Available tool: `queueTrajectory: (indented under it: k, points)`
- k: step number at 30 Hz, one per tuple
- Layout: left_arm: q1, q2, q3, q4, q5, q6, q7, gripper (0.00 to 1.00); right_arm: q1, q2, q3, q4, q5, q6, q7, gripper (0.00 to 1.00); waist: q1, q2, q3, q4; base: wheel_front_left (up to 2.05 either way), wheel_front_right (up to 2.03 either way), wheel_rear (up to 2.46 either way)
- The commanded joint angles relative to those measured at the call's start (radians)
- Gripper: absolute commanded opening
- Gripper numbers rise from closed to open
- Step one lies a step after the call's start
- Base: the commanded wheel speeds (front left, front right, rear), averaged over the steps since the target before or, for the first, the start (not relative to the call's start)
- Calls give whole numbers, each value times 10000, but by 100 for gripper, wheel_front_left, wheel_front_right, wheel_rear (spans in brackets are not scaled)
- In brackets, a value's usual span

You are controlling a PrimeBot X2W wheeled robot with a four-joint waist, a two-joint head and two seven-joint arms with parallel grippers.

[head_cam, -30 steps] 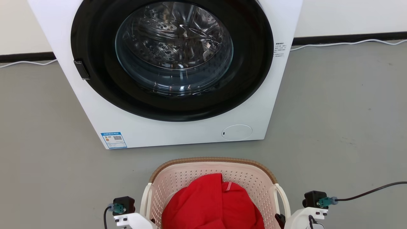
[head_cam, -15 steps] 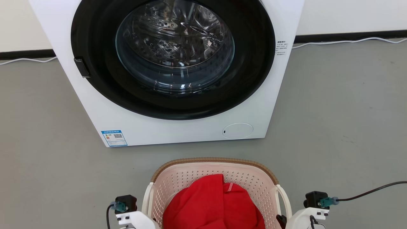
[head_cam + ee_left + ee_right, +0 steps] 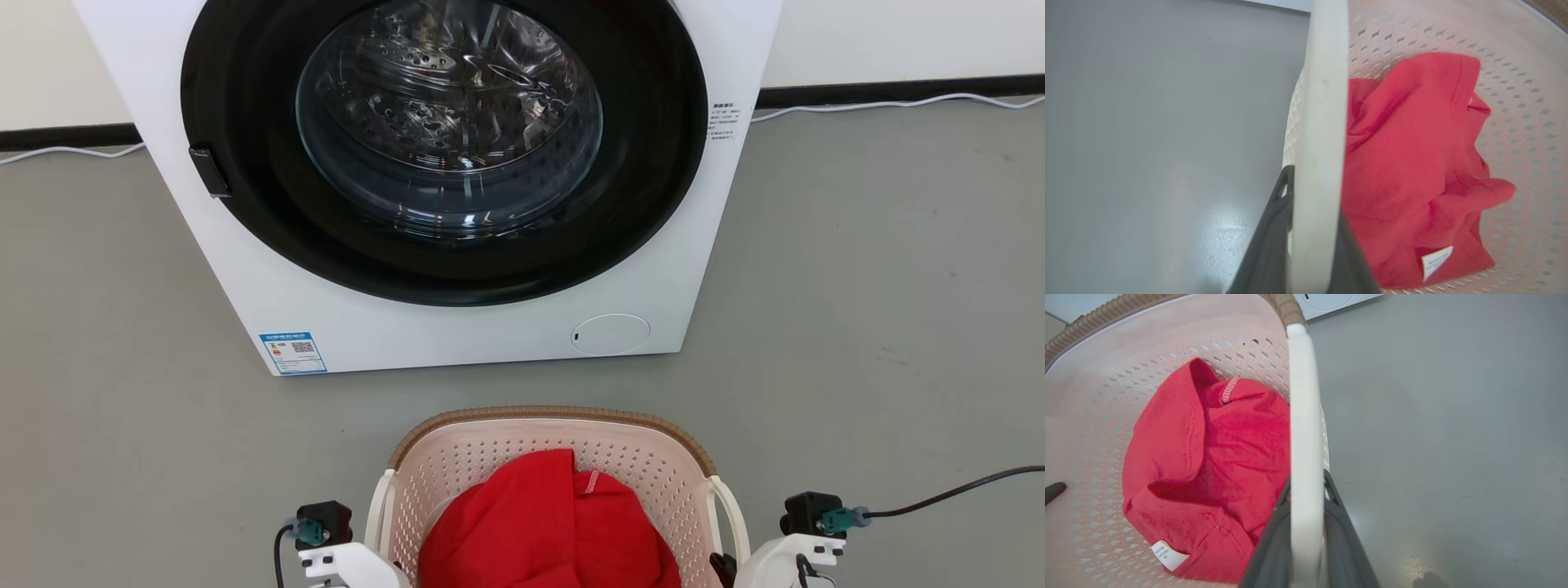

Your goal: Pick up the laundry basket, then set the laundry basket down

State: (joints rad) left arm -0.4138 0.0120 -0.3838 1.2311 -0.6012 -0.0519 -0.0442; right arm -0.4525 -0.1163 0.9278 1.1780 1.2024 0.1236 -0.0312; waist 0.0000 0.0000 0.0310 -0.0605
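Laundry basket [image 3: 482, 465], small, cream, perforated plastic, brown-rimmed, is held at both white side handles [image 3: 1318, 102] before a white washing machine [image 3: 457, 335].
One handle each is clamped by the left gripper [image 3: 1312, 196] and the right gripper [image 3: 1306, 482], likely keeping the red cloth [image 3: 547, 531] level; contact with the grey floor [image 3: 857, 327] is unclear.

Smooth grey floor [image 3: 882, 269], faint scuffs toward 3 o'clock. White front-loading washing machine [image 3: 457, 335] at 12 o'clock; its round, dark-rimmed glass door [image 3: 449, 122] is closed, with a blue label [image 3: 292, 353] at its 7 o'clock corner. Behind it: white wall [image 3: 898, 37], black baseboard [image 3: 898, 88], white cable [image 3: 857, 106] trailing alongside. Light soft and even.
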Motion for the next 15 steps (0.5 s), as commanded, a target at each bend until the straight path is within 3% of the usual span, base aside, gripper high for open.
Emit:
queueTrajectory:
  k: [1, 15]
  points:
    - [-99, 383, 243, -191, -113, 72, -135, 0, -158, -237, 107, -5, 77, 71, -102, 0, 0, 0, 2, -6, 0, 0, 0]
    - [-172, 383, 51, -166, -314, 110, -230, 0, -268, -263, 276, -40, 177, 71, -266, 0, 0, 0, 123, -70, 0, 0, 0]
